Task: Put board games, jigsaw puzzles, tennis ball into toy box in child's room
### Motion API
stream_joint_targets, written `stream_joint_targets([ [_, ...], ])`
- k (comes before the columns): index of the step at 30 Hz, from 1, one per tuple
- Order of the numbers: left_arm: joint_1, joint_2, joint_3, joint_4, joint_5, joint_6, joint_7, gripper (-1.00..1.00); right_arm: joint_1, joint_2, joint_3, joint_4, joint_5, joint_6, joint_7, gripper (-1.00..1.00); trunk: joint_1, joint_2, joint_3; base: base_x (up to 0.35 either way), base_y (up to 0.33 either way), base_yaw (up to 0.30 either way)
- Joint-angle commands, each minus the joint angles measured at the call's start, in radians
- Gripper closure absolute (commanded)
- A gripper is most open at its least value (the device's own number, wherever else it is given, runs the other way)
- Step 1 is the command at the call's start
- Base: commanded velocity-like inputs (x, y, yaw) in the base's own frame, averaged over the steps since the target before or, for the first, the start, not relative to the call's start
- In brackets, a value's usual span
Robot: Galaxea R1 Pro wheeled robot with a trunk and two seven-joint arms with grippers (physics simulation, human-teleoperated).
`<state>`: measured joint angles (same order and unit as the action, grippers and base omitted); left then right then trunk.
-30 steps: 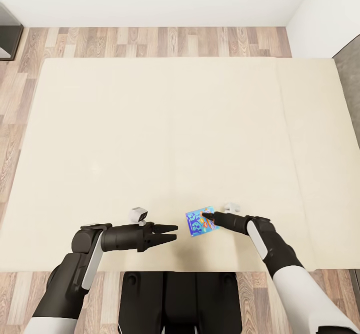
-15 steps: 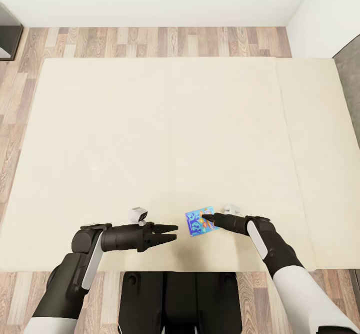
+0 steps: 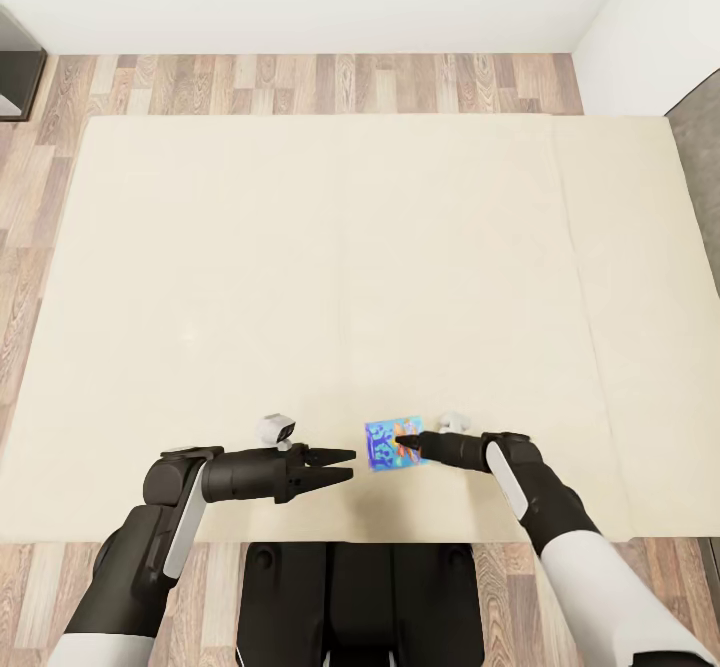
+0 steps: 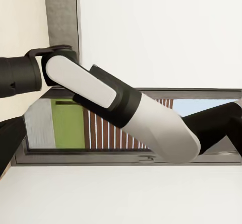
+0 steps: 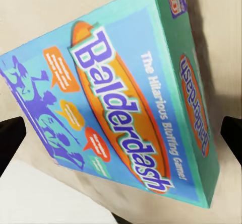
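— How is the light looking?
— Bright and even, casting a faint shadow beside the blue and teal cardboard board game point(image 5: 121, 103).
— Any blur?
— Its print is showing slightly soft; the cream mattress point(image 3: 330, 247) is glowing without glare.

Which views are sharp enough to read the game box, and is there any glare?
Right wrist view: the game box is sharp, its title reads clearly, no glare, a soft shadow along its side. Head view: the box is too small to read; the bed is evenly lit.

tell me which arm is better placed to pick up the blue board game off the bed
Right. The right gripper is already at the blue board game, fingers straddling the box in its wrist view. The left gripper sits short of it.
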<state>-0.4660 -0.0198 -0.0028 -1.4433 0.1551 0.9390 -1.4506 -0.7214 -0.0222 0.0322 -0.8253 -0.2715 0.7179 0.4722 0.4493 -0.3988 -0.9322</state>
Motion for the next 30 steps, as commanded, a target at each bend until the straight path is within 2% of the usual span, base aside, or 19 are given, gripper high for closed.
stream_joint_targets([
  [1, 0.0, 0.0, 0.0, 0.0, 0.001, 0.01, -0.002, -1.0, 0.0, -0.001, 0.011, 0.0, 0.002, 0.005, -0.001, -1.0, 0.001, -0.001, -0.001, 0.0, 0.0, 0.0],
  [3, 0.0, -0.001, 0.0, 0.0, 0.001, 0.01, -0.002, -1.0, 0.0, 0.0, 0.03, 0.0, 0.002, 0.006, -0.001, -1.0, 0.001, -0.001, -0.001, 0.0, 0.0, 0.0],
  [7, 0.0, -0.001, 0.0, 0.0, 0.001, 0.01, -0.002, -1.0, 0.0, 0.0, 0.042, 0.0, 0.001, 0.01, -0.001, -1.0, 0.001, -0.001, -0.001, 0.0, 0.0, 0.0],
  [20, 0.0, -0.001, 0.0, 0.0, 0.001, 0.01, -0.002, -1.0, 0.0, -0.001, 0.047, -0.01, 0.0, 0.009, 0.004, -1.0, 0.001, -0.001, -0.001, 0.0, 0.0, 0.0],
  [30, 0.0, -0.001, 0.0, 0.0, 0.001, 0.01, -0.002, -1.0, 0.01, -0.003, 0.046, -0.088, 0.0, 0.009, 0.004, -1.0, 0.001, -0.001, -0.001, 0.0, 0.0, 0.0],
])
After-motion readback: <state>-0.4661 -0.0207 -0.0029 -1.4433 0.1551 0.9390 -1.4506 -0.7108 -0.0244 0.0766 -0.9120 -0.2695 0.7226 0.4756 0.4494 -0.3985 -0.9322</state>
